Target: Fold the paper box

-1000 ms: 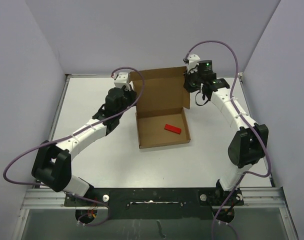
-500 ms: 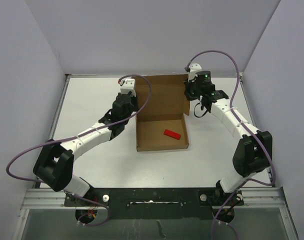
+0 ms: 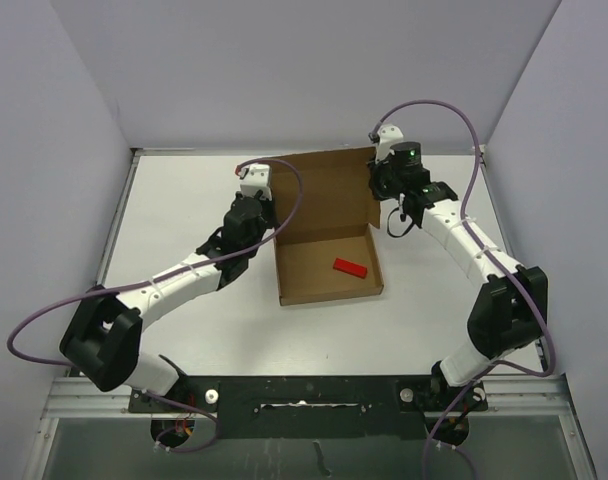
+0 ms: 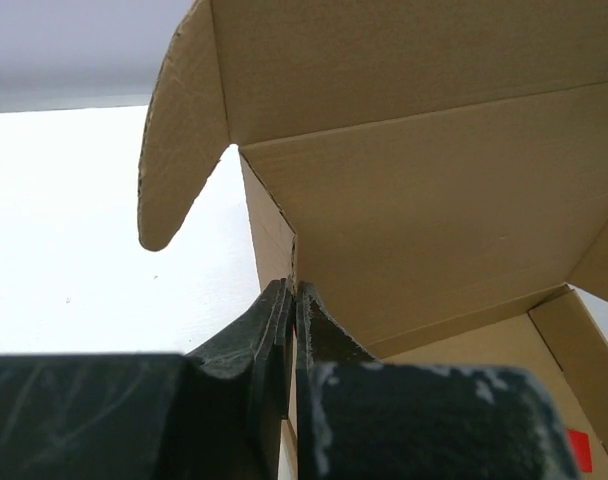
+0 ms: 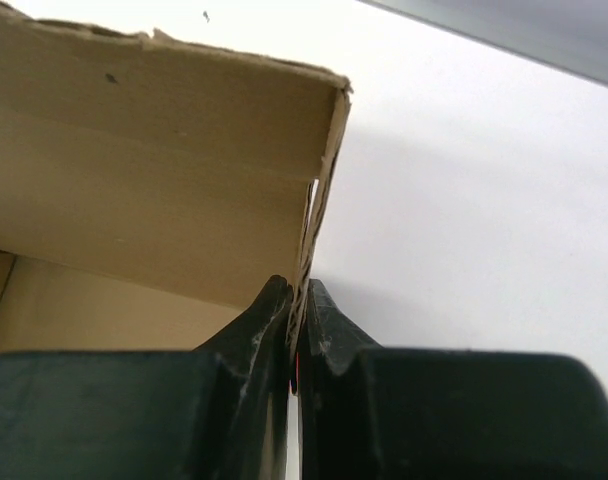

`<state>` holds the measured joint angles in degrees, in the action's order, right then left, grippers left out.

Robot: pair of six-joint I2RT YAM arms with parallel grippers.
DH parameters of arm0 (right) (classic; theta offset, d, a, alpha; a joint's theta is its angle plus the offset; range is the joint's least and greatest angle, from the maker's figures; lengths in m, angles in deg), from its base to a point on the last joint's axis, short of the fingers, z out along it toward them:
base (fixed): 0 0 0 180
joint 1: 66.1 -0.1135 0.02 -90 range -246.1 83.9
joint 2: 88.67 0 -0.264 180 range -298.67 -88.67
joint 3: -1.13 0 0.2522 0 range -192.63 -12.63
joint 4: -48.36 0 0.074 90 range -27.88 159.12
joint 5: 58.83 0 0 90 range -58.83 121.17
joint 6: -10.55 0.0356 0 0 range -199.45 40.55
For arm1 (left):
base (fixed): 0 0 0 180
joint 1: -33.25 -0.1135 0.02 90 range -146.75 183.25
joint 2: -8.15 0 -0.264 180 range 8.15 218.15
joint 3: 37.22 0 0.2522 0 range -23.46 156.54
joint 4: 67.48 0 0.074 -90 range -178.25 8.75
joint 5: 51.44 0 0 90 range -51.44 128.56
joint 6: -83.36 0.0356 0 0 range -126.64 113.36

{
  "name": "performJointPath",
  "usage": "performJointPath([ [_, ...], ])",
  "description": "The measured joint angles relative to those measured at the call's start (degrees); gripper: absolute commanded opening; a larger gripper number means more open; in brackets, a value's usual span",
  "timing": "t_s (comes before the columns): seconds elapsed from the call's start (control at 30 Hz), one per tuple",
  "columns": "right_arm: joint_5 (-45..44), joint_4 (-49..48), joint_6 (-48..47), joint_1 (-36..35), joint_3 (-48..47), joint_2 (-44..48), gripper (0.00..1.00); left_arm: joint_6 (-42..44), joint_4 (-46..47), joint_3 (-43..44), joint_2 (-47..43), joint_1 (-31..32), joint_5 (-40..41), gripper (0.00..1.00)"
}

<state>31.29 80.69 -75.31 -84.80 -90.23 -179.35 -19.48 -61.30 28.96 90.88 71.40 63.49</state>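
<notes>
The left pincer is clenched on the thin left edge of the raised lid of the plain brown cardboard box, well above the low walls. Its two dark fingers press flat on both sides of the edge. The left arm lies low and long. It runs from the near left corner of the white table up to the left side of the box, with a small bend in the middle.

The right pincer is clenched on the thin right edge of the box, at the far right corner. The right arm goes up along the right edge of the table, bends, and leans in to the box.

The box sits in the middle of the table, a bit nearer the far edge. It is shallow, with low walls and a flat floor. Its big lid stands up at the far side. The cardboard looks rough, with wavy cut edges. A round ear flap sticks out from the lid on the left. A small flat red block lies on the box floor, near the right wall.
</notes>
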Motion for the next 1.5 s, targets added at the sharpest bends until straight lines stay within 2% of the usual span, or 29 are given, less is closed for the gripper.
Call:
performJointPath([
  [0.23, -3.17, -2.05, -2.47, -0.13, -5.99, -2.75, 0.02, 1.79, -0.44, 6.14, 2.93, -0.37, 0.5, 0.0],
  [0.47, -4.35, -6.88, -5.49, -0.09, -6.51, -3.54, 0.04, 4.5, -0.09, 11.02, 6.97, -1.29, 0.22, 0.0],
  [0.73, -5.35, -12.07, -6.64, 0.0, -3.87, -6.43, 0.05, 6.19, 0.57, 10.54, 9.22, -2.05, -2.38, 0.0],
  [1.0, -4.9, -15.06, -5.05, -0.02, 1.09, -5.99, 0.14, 6.23, 2.78, 7.76, 9.22, -2.36, -4.09, 0.0],
  [1.3, -2.73, -14.6, -4.0, 0.0, 4.26, -2.8, 0.22, 6.19, 5.92, 5.86, 9.09, -2.34, -4.2, 0.0],
  [1.5, -1.86, -14.1, -3.19, 0.04, 5.46, -1.53, 0.21, 6.23, 6.78, 4.76, 8.41, -2.34, -4.66, 0.0],
])
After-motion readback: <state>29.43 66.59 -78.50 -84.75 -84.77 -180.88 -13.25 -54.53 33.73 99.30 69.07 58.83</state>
